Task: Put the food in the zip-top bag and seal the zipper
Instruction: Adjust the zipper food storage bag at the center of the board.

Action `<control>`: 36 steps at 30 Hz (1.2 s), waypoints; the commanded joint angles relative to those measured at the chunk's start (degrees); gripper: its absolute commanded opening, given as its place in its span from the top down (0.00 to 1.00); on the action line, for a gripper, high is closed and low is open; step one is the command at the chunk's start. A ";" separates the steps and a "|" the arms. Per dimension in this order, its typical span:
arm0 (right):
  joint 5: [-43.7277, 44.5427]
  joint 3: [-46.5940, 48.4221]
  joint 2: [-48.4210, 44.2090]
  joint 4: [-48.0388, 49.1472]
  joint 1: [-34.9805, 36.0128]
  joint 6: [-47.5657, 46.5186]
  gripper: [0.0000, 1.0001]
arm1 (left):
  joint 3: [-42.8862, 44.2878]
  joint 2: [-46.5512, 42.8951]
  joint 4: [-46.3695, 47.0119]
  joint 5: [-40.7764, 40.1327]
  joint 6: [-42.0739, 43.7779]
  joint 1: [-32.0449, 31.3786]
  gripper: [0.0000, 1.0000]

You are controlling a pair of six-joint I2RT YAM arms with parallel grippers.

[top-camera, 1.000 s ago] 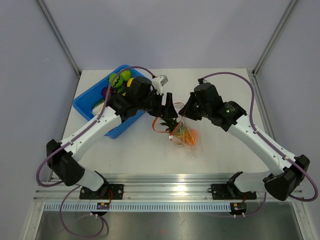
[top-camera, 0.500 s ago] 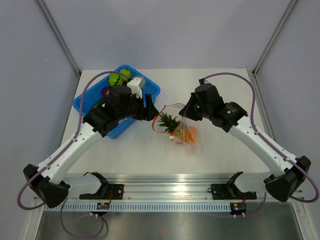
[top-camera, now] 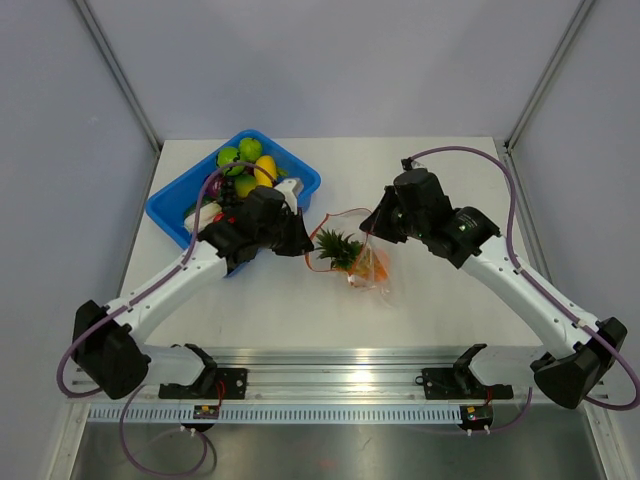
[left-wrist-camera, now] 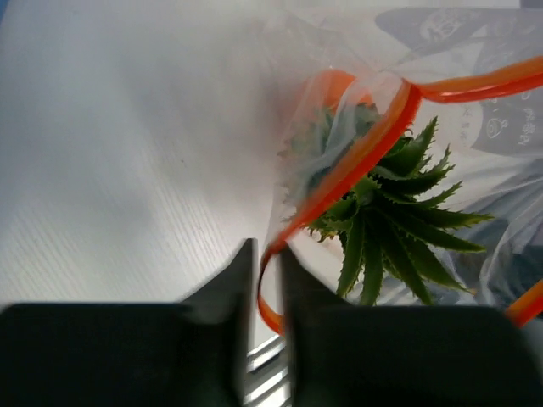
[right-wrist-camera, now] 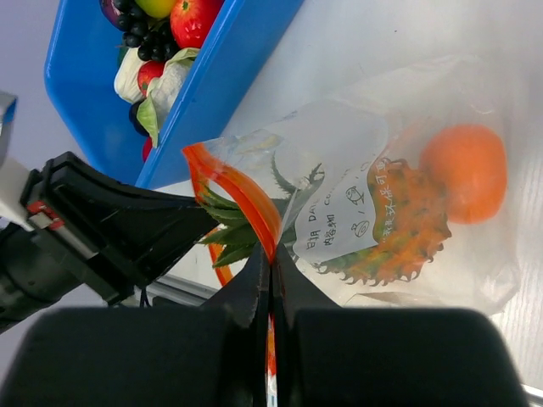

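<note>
Since half a second ago the left arm has swung off the blue bin (top-camera: 166, 214) and dropped its wrist to the left corner of the zip-top bag (top-camera: 382, 282). The bin lies on the table (top-camera: 440, 300) to the left of the bag and behind it. It holds green apples (top-camera: 240, 155), a lemon (top-camera: 265, 170) and darker pieces. The left arm reaches up from its base, elbow low, forearm slanting right toward the bag. The left gripper (left-wrist-camera: 266, 254) is narrowed onto the zipper (left-wrist-camera: 361, 153), with the orange-red strip looped up between its two black fingers (left-wrist-camera: 242, 288).

The bag lies crumpled, its mouth gaping toward the left. Inside it, the pineapple (right-wrist-camera: 399, 229) sits behind the white label (right-wrist-camera: 356, 220), its green leaves pointing at the mouth. They seem to reach past the strip, though the clear film makes this hard to judge. The orange (right-wrist-camera: 464, 170) rests deeper in the bag, just beside the pineapple.

To the right of the bag, the right arm rises from its base and bends at a raised elbow, wrist angled down at the bag's far edge. The right gripper (right-wrist-camera: 270, 254) is pinched tight on the zipper there, lifting that side of the mouth.
</note>
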 commanded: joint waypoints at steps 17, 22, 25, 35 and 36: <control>4.91 1.86 4.07 -4.09 1.12 -5.06 1.00 | 12.97 12.46 2.73 6.67 0.71 -0.71 1.00; 4.03 0.88 6.47 -3.49 1.12 -4.45 1.00 | 15.26 15.92 0.80 7.73 2.02 -1.06 1.00; 3.51 2.80 5.14 -3.12 1.03 -5.06 1.00 | 18.06 14.51 -1.65 6.50 3.60 -1.06 1.00; 2.88 1.59 0.04 1.45 1.38 -5.68 1.00 | 14.04 17.31 1.59 11.23 1.77 -2.73 1.00; 4.19 0.53 0.48 0.66 1.38 -5.24 1.00 | 13.94 17.67 1.77 11.76 1.42 -3.08 1.00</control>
